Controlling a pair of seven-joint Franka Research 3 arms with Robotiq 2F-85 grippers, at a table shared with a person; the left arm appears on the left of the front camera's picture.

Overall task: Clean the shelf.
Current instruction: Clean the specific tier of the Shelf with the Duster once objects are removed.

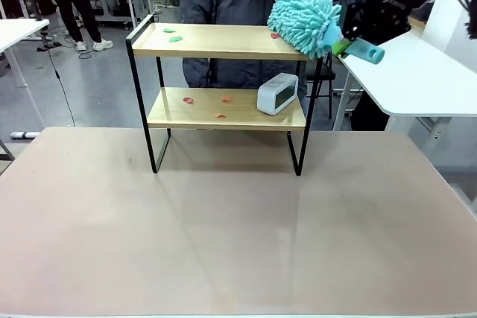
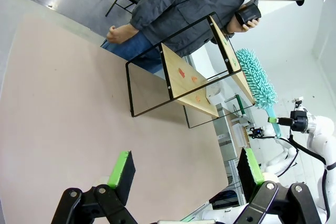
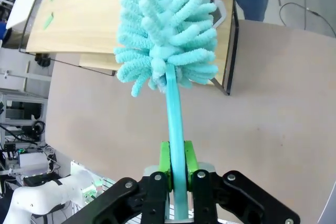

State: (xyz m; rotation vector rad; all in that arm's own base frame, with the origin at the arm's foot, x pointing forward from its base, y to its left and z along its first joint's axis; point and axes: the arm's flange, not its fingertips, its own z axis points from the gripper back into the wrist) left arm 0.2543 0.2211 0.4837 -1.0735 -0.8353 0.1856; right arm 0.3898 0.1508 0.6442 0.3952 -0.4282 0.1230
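1. The shelf (image 1: 223,41) stands at the counter's (image 1: 223,243) far middle, where either arm could reach it.
2. The duster (image 1: 302,20) sits over its top board's right end, ready to sweep.
3. The right claw (image 3: 177,163) is clamped on the handle; the left claw (image 2: 185,167) is spread and empty.
4. Scraps (image 1: 176,38), perhaps paper, dot both boards.

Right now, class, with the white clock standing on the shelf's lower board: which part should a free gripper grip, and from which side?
Take the white clock across its two short ends, coming in level from the robot's side of the shelf. The top board overhangs it, so coming down from above looks blocked, while its upright boxy body offers flat, roughly parallel ends.
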